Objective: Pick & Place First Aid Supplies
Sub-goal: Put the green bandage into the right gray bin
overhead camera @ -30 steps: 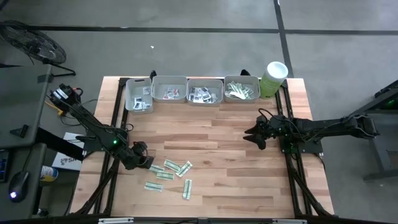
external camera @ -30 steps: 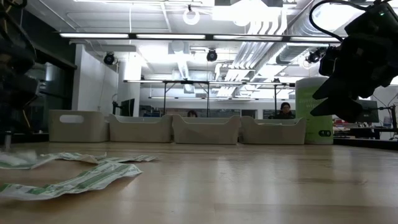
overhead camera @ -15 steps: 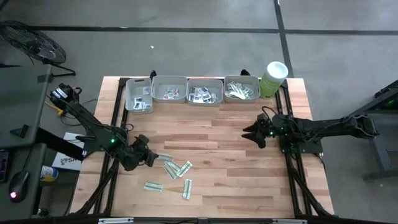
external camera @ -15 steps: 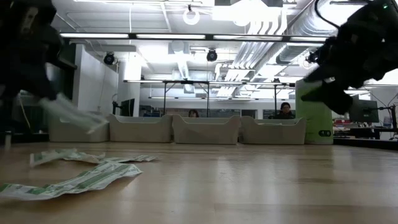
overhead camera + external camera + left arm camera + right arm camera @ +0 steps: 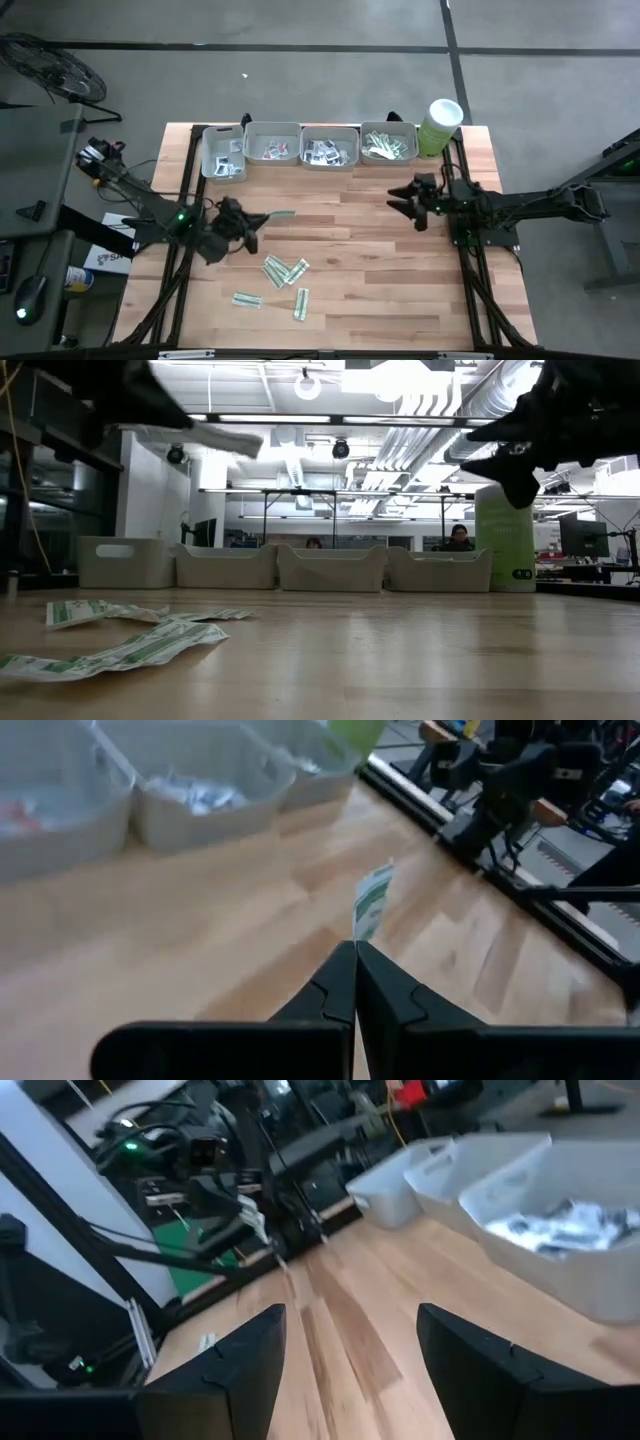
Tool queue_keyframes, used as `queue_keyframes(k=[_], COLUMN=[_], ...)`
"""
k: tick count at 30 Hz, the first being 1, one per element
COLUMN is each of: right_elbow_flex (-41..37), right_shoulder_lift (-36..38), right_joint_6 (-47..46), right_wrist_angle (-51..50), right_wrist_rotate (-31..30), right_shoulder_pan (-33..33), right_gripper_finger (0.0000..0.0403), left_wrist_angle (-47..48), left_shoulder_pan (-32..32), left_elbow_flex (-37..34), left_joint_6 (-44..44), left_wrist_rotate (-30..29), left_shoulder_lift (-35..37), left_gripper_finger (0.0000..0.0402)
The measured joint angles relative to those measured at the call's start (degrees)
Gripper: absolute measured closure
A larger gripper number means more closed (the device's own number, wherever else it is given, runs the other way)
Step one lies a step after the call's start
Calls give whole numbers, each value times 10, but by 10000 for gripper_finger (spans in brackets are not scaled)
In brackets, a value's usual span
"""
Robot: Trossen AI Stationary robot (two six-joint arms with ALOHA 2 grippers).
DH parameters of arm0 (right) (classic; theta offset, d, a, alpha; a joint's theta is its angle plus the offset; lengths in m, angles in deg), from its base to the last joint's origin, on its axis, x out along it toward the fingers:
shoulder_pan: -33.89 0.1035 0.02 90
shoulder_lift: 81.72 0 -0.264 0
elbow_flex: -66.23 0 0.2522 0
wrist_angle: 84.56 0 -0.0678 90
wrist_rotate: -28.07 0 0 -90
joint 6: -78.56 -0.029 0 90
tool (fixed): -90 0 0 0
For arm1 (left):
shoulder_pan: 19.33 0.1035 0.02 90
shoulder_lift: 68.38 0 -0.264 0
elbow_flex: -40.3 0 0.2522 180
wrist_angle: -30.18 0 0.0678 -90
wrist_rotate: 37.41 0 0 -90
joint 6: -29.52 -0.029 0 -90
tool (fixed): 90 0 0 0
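Note:
My left gripper (image 5: 256,218) hangs over the table's left half, shut on a narrow green-white sachet strip (image 5: 279,214), which also shows in the left wrist view (image 5: 372,902) and high in the low view (image 5: 214,438). Several more sachets (image 5: 285,271) lie flat on the wood nearer the front edge. My right gripper (image 5: 397,201) waits open above the table's right half with nothing between its fingers (image 5: 350,1342). My left gripper pinches one end of the strip (image 5: 359,936) between its two shut fingertips. The fingers point nearly level toward the table's right, slanting slightly down. The strip sticks out past the fingertips along their line, standing on edge and clear of the table.
Several grey trays (image 5: 272,128) holding sachets stand in a row along the far edge, with a pale green tub (image 5: 440,124) at their right end. Bare wood lies between the two grippers. People sit in the room beyond the table (image 5: 459,538).
My left gripper has risen from the sachets near the front, gone toward the far-right and rolled, carrying one strip, which is now lifted clear of the table and sticks out level. My right gripper has tipped upward a little.

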Motion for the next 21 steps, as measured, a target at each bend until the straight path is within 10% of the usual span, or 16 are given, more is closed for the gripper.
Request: queue_keyframes(k=[9,21], right_elbow_flex=[40,212], right_shoulder_lift=[-53,-242], right_joint_6=[41,136], right_wrist_angle=[41,40], right_wrist_rotate=[2,32], right_shoulder_pan=[0,0], right_gripper_finger=[183,183], left_wrist_angle=[-183,-289], left_shoulder_pan=[146,258], left_elbow_flex=[11,11], left_joint_6=[-258,-396], left_wrist_rotate=[123,254], left_shoulder_lift=[0,0], left_gripper_finger=[401,401])
